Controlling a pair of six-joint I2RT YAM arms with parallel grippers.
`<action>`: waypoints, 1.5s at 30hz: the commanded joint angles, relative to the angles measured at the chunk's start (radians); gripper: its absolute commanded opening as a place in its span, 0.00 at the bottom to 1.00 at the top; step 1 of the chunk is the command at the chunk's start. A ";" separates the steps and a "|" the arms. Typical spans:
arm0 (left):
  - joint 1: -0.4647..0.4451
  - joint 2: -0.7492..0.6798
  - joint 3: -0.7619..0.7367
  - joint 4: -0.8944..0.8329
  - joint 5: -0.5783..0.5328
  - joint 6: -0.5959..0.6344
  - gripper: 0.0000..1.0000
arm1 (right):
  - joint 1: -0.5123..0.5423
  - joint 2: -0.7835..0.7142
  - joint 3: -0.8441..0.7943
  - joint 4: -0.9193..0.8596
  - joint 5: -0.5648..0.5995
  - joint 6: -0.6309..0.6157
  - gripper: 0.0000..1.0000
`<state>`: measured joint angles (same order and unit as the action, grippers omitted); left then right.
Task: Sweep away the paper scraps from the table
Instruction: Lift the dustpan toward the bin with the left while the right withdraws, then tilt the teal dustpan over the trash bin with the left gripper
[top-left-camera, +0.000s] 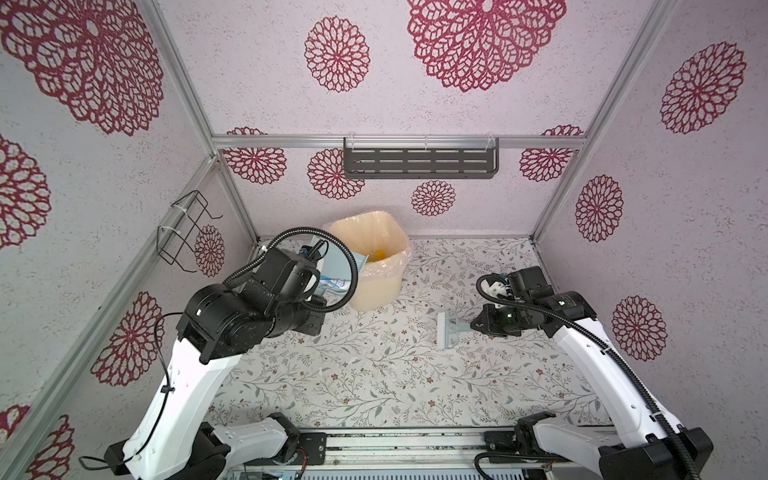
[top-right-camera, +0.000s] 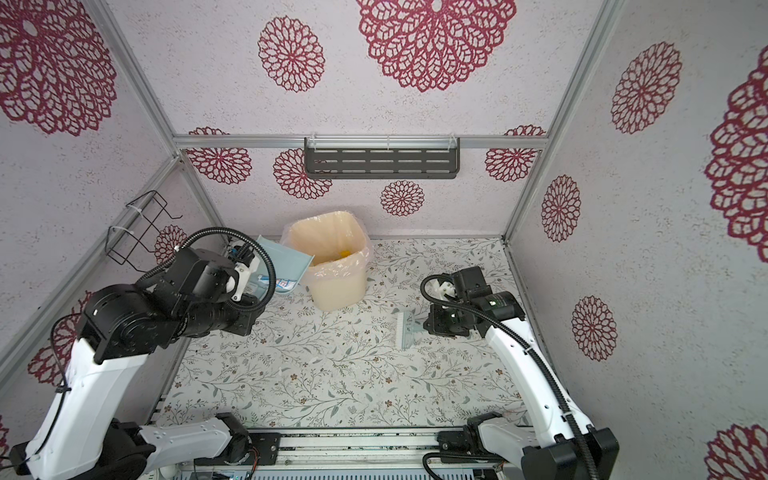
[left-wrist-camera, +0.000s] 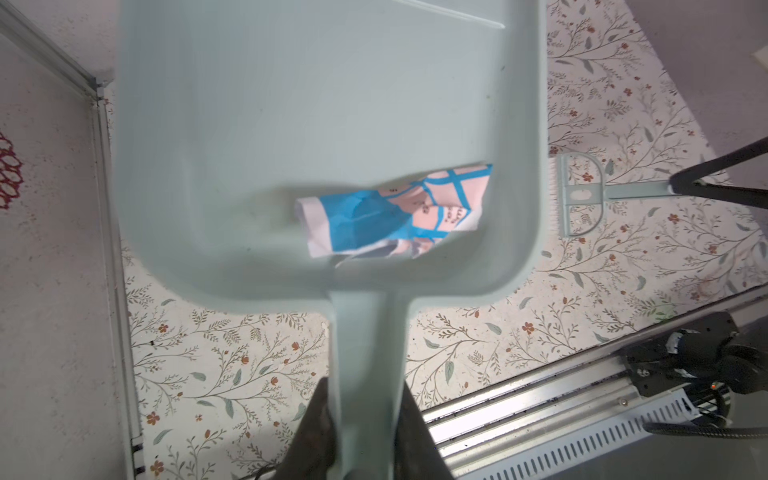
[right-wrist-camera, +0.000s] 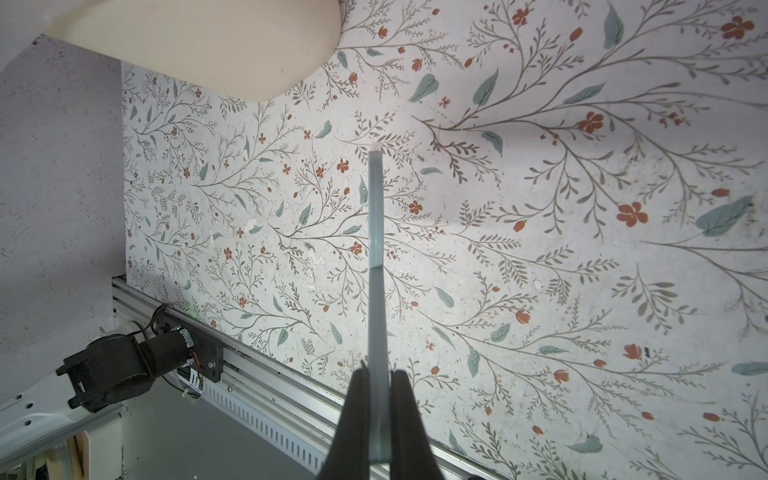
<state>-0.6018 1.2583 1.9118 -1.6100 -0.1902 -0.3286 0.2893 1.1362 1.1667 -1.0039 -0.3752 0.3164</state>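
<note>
Step in hand, judged: emptying. The left gripper (left-wrist-camera: 365, 411) is clamping the pan (left-wrist-camera: 291, 104) by its handle, jaws narrowly parted, and holding it raised beside the bin (top-left-camera: 376, 286). One crumpled scrap (left-wrist-camera: 395, 216), printed blue, pink and white, is lying against the pan's back wall. A yellow scrap (top-left-camera: 380, 254) is sitting in the bin. Next move: tipping the pan's lip over the bin rim. The table (top-left-camera: 374, 382) is showing no plain scraps. The brush (top-left-camera: 448, 330) is hanging from the right gripper (right-wrist-camera: 378, 399), which is pinching its handle tight.

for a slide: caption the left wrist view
Left gripper holds the pale blue plastic dustpan, a crumpled blue-and-pink paper scrap inside.
</note>
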 joint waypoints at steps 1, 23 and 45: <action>0.088 0.056 0.047 -0.028 0.068 0.134 0.00 | -0.009 -0.026 0.004 0.017 -0.029 0.013 0.00; 0.215 0.503 0.349 0.063 -0.134 0.461 0.00 | -0.036 0.038 0.094 -0.030 -0.033 -0.044 0.00; 0.073 0.600 0.228 0.437 -0.683 1.022 0.00 | -0.064 0.154 0.167 -0.068 -0.074 -0.102 0.00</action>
<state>-0.5121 1.8637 2.1723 -1.3243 -0.7574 0.5323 0.2333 1.2938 1.2999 -1.0515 -0.4255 0.2359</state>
